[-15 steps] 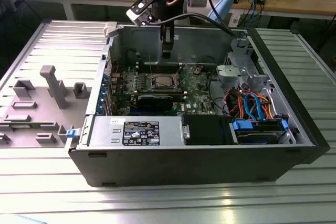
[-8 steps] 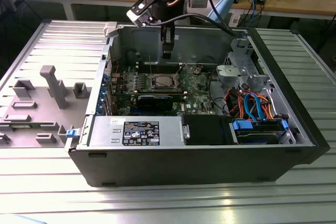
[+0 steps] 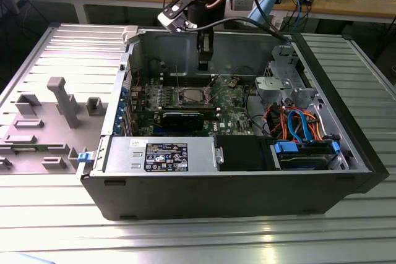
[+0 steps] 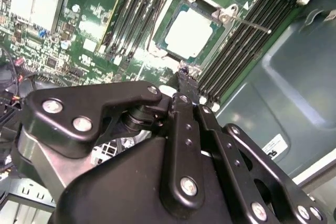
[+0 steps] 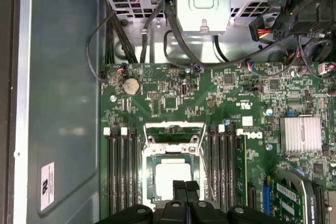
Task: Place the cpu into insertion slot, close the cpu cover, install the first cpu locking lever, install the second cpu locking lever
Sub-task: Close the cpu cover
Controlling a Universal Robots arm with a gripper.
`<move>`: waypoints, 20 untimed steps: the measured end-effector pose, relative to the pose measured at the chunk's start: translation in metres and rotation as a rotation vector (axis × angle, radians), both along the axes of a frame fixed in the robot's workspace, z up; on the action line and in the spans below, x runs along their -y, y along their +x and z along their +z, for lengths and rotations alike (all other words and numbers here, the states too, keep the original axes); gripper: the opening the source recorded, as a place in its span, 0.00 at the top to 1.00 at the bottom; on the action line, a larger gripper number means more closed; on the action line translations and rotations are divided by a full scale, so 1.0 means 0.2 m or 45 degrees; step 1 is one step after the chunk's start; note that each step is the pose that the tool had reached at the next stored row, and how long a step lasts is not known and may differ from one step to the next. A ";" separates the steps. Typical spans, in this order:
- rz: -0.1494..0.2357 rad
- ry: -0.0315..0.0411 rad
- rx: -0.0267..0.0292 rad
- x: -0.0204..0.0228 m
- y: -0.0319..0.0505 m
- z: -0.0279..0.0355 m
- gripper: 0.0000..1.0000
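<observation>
Second wrist view shows the cpu [image 4: 190,29] seated in the insertion slot [image 4: 157,45] at the motherboard [image 4: 131,64] middle, with the gripper [image 4: 185,77] closed and empty above the slot's edge; the cpu cover [image 5: 173,125], upright in the first wrist view, and the locking levers [image 4: 251,23] look unsecured.

cpu [image 5: 169,174] in insertion slot [image 5: 148,182], cpu cover [image 5: 173,126] seemingly raised, end effector [image 5: 185,184] over cpu

Exterior view: open computer case [image 3: 216,193] mid-frame. Inside, power supply box [image 3: 167,154] at 7 o'clock and blue-orange cables [image 3: 297,125] at 3 o'clock. Grey plastic parts holder outside at 9 o'clock.
</observation>
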State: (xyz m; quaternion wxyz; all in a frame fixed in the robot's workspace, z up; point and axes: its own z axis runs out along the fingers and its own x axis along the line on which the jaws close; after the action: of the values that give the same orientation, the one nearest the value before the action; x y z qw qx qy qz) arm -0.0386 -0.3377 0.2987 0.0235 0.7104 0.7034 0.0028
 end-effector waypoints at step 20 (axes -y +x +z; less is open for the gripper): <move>0.001 0.0005 -0.0428 0.016 0.380 -0.142 0.89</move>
State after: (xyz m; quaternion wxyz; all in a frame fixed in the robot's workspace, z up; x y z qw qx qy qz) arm 0.0374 -0.3409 0.2703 0.0115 0.7101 0.7040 -0.0090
